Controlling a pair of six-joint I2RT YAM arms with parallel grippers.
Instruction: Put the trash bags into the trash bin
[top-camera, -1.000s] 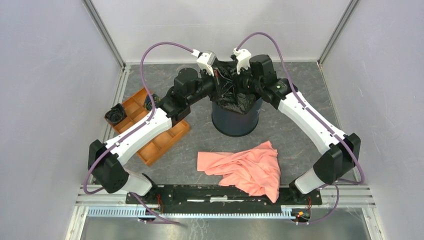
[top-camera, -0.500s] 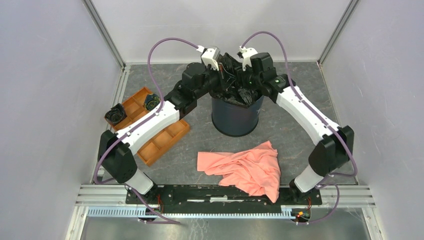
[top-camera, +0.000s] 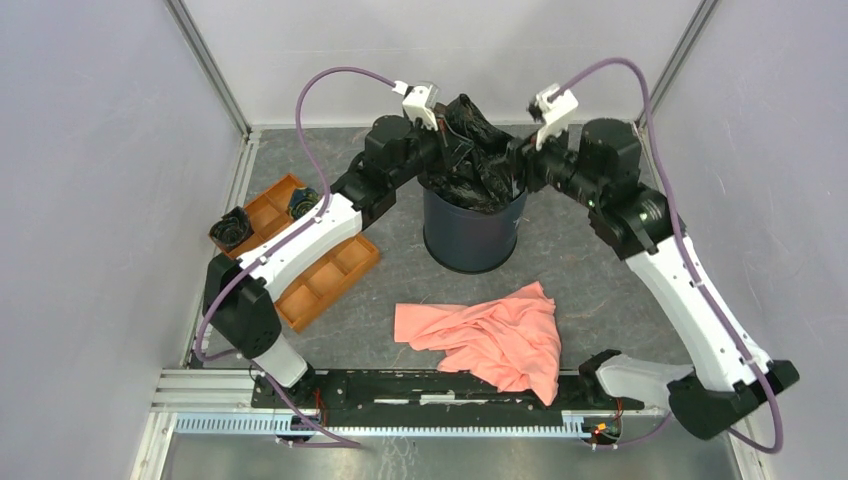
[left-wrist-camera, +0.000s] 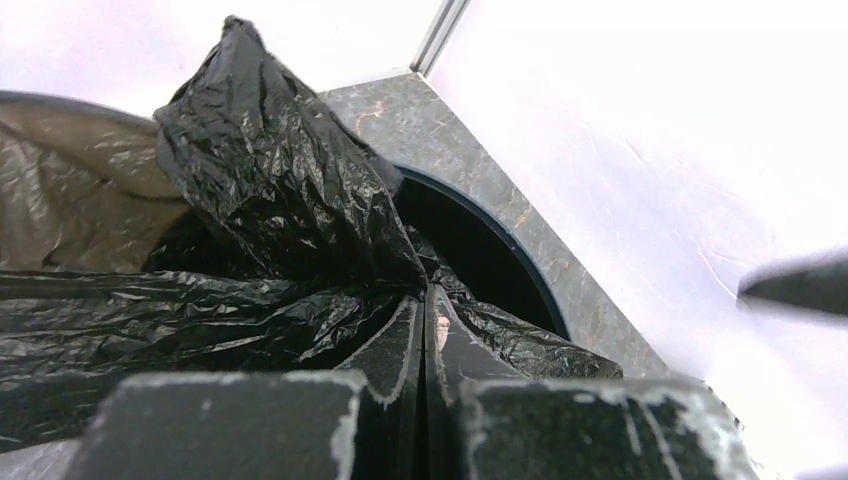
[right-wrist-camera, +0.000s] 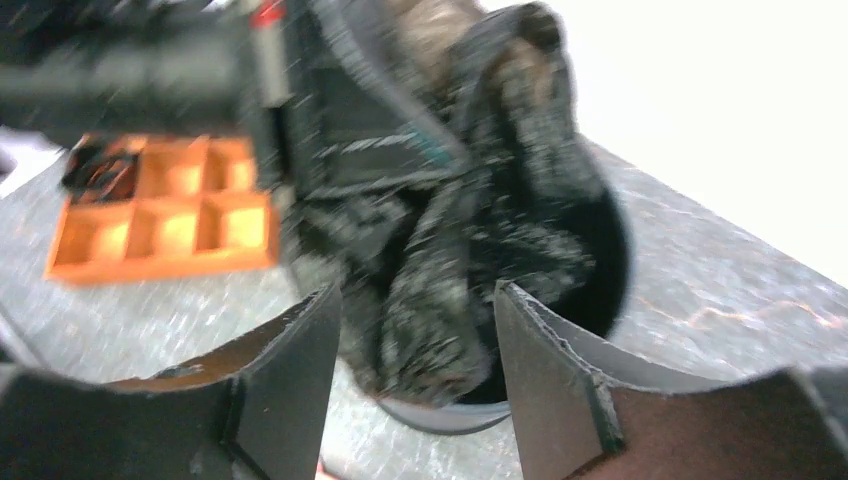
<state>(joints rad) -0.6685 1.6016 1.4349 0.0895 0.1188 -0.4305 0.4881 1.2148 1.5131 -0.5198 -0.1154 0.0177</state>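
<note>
trash bin (top-camera: 470, 245) stands upright at the middle-rear of the counter (top-camera: 600, 290), near the back wall (top-camera: 440, 50). trash bags (top-camera: 478, 165) sit partly inside it: wrinkled black film fills the mouth, and a crumpled peak rises above the rim. left gripper (left-wrist-camera: 425, 335) reaches in from the left side of the rim, fingers pressed together and pinching a fold of the film. in the left wrist view, film is bunched to the left of that pinch, and the dark rim curves away on the right with black interior showing below it. right gripper (right-wrist-camera: 415, 350) is at the right side of the rim with fingers spread. its wrist view is blurred; the bags and the bin's mouth show past the gap between the fingers, and i cannot tell whether either finger touches film. both arms slant in toward the bin from opposite sides. bare grey counter runs along the bin's right, out to the side wall. orange tray (top-camera: 300, 255) lies to the left, apart from the bin, with the left arm crossing above it. two small dark bundles (top-camera: 230, 229) sit at its far-left end. pink cloth (top-camera: 490, 335) lies crumpled in front of the bin, a strip of bare counter between them, its near edge touching the base rail (top-camera: 400, 385).
</note>
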